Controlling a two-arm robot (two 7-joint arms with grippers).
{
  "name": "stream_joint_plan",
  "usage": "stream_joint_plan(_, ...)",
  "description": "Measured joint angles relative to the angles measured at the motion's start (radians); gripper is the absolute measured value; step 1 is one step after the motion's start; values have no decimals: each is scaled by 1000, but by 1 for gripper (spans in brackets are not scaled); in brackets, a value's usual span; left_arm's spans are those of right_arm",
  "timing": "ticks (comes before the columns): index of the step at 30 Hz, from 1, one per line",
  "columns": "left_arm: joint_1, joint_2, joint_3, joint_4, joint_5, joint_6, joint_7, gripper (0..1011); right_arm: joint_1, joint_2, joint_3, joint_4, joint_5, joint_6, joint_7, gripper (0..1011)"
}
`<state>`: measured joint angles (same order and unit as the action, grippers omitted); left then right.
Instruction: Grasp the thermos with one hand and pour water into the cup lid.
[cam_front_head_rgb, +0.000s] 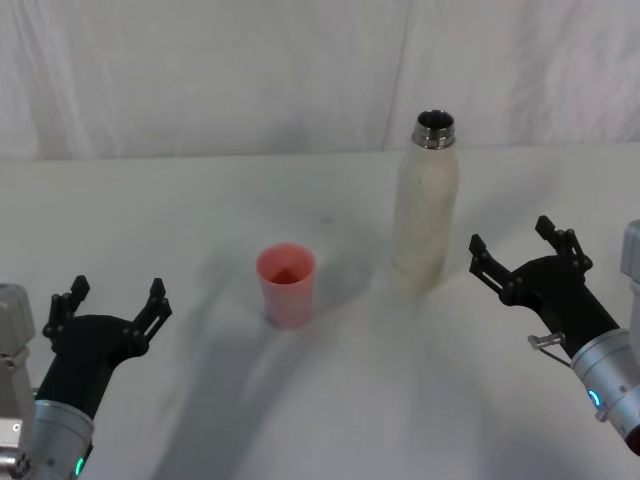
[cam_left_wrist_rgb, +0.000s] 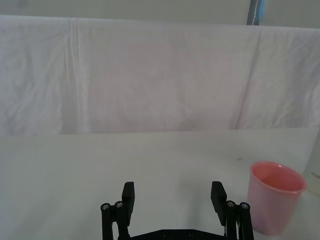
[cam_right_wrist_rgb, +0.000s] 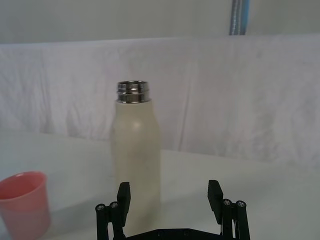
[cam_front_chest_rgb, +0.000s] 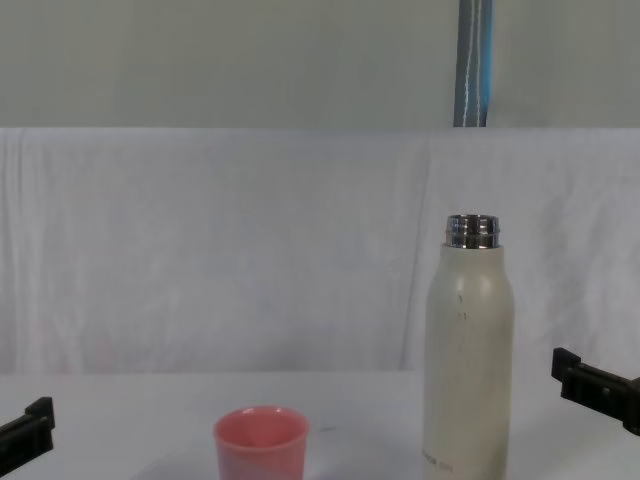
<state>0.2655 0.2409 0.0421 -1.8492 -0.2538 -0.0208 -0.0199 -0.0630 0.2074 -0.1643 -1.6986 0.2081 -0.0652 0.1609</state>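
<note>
Thermos (cam_front_head_rgb: 426, 220) matte cream, shiny steel neck; cup lid (cam_front_head_rgb: 287, 284) smooth plastic.

Black two-fingered claws (cam_front_head_rgb: 519, 250) on silver wrists with teal lights.

Cup lid (cam_front_head_rgb: 287, 284) left of thermos (cam_front_head_rgb: 426, 205) — both on table (cam_front_head_rgb: 150, 220).

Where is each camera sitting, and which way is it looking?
Head view: up high, looking down at the thermos, the cup lid, and both open grippers, left gripper and right gripper.
Chest view: low, looking across the table; gripper tips poke in at both edges.
Left wrist view: on the left arm, facing the cup lid; its own open jaws show.
Right wrist view: on the right arm, facing the thermos; its own open jaws show.
Shared: head and chest views both see thermos and cup lid.
</note>
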Motion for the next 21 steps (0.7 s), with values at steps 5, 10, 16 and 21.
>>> stream_joint_plan(5,0,0,1,-1,0,-1,0,1001,4,0,0,6,9,-1,13,1000)
stream_joint_plan(10,0,0,1,0,0,0,0,1001,31,1,1,26,12,-3,36,1000)
stream_joint_plan(16,0,0,0,0,0,0,0,1001,71,1,-14,58,32,-18,84,1000)
stream_joint_plan(21,0,0,0,0,0,0,0,1001,78,3,-21,63,46,-21,99,1000)
